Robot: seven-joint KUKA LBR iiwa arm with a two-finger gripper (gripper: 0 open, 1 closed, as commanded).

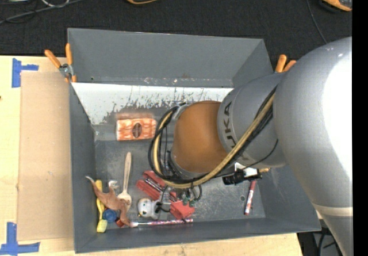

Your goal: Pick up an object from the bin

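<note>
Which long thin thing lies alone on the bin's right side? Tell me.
The red pen, right of the arm with nothing beside it. The wooden spoon and the pink stick lie left, by the heap of small things.

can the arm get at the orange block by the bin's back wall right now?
Probably yes. The orange block lies alone at the foot of the back wall, with nothing on top and bare floor around it. The pincer sits among the red pieces nearer the front, so it would have to lift clear first.

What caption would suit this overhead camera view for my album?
Robot arm reaches into a grey bin, its gripper among red pieces beside a wooden spoon.
</note>
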